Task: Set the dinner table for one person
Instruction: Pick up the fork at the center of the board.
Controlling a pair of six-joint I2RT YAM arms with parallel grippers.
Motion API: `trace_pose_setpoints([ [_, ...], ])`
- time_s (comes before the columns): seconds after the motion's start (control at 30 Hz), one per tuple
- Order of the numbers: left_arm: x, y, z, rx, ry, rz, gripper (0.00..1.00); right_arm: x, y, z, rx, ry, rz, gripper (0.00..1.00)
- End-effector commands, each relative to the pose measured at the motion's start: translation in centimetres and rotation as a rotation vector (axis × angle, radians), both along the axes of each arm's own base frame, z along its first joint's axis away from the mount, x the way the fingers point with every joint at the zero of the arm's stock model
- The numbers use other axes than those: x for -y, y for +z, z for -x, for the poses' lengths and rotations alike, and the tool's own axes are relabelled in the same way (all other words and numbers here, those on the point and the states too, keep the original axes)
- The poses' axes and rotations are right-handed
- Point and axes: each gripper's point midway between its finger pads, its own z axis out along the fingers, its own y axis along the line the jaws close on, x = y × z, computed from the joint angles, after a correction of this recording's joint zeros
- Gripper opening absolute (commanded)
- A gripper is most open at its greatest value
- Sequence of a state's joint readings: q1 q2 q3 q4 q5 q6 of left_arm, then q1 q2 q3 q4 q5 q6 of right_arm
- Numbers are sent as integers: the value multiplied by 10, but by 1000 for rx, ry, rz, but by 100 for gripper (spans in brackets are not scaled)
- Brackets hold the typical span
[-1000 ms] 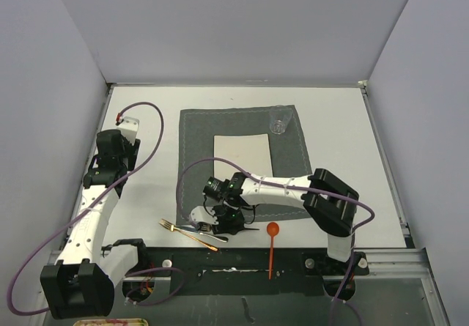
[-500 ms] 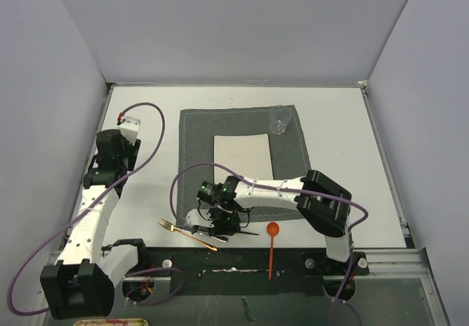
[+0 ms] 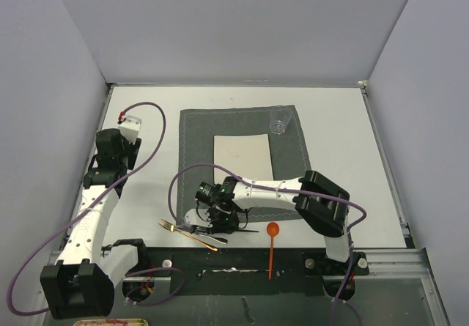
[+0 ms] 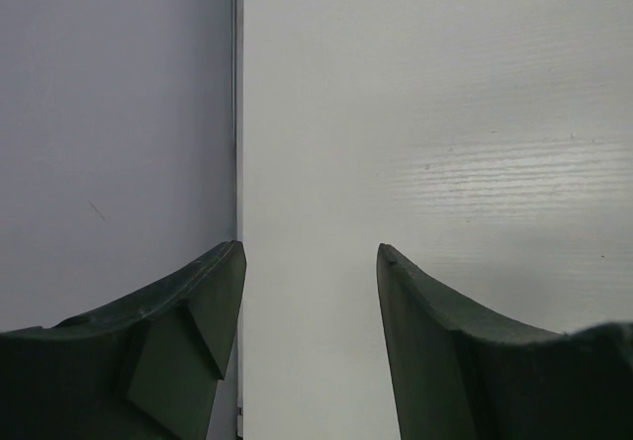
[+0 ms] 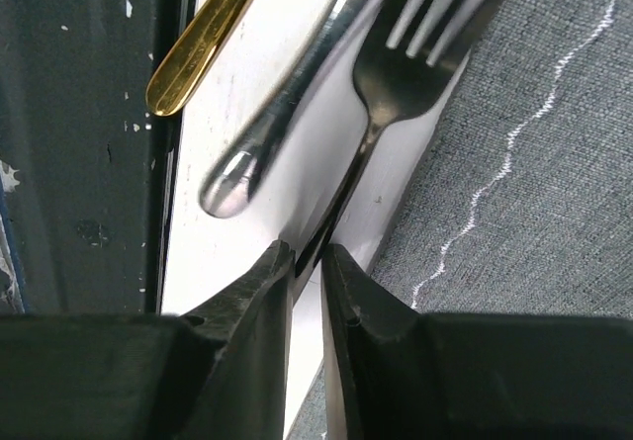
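Right gripper (image 5: 307,262) was pinched on the fork (image 5: 415,54) by its thin handle, at the near edge of the dinner table (image 3: 337,135). Left gripper (image 4: 309,262) stood open and empty. Risk: the fork pivoting or slipping on lift (silver handle (image 5: 287,114) lay just beside, liable to be dragged).

One dinner table (image 3: 337,143), bearing one dark grey placemat (image 3: 198,132), one off-white napkin (image 3: 242,154), one clear glass (image 3: 279,120) and one orange spoon (image 3: 272,245). Metal cutlery, three pieces: one gold-handled utensil (image 5: 203,40), one silver-handled piece (image 5: 287,114) with its working end out of frame, one dark-stemmed fork (image 5: 396,74). Four utensils in all, spoon included; kind uncertain for two.
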State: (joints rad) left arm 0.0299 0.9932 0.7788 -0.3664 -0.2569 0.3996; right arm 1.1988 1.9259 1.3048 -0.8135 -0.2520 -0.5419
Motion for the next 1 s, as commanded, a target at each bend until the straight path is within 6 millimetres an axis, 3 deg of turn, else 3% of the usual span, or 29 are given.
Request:
trace_pose_setpoints([
  [0.0, 0, 22, -12, 91, -7, 1, 54, 5, -21, 4, -6, 9, 47, 13],
  [0.2, 0, 21, -13, 91, -14, -4, 54, 3, -22, 5, -14, 7, 46, 2],
  [0.43, 1, 20, -15, 93, -19, -2, 54, -2, -15, -2, 14, -3, 36, 0],
  [0.6, 2, 12, -11, 80, -23, 6, 54, -11, -4, -11, 44, -23, 11, 0],
  [0.97, 9, 20, -11, 111, -57, 29, 54, -27, 32, -30, 121, -36, -48, 0],
])
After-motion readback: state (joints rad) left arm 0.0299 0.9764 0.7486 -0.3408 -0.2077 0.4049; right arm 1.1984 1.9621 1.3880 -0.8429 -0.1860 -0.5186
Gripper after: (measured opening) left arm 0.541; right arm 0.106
